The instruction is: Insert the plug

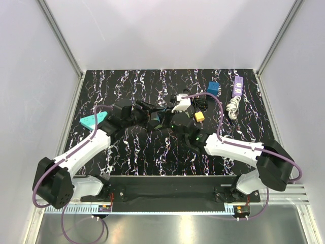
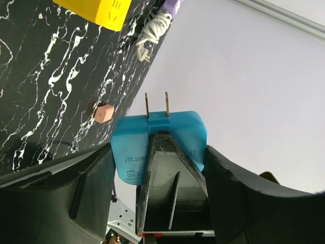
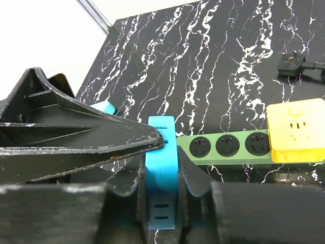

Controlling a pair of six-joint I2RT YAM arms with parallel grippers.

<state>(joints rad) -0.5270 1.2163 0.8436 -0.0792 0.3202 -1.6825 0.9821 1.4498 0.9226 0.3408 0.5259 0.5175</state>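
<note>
The plug is held over the desk by the green power strip, left hand and right hand both clamped on it — should either pull or release unevenly, it may twist, leaving its prongs misaligned with the sockets.

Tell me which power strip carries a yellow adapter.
The green power strip: the yellow adapter sits on its end. The purple power strip at far right carries none.
</note>
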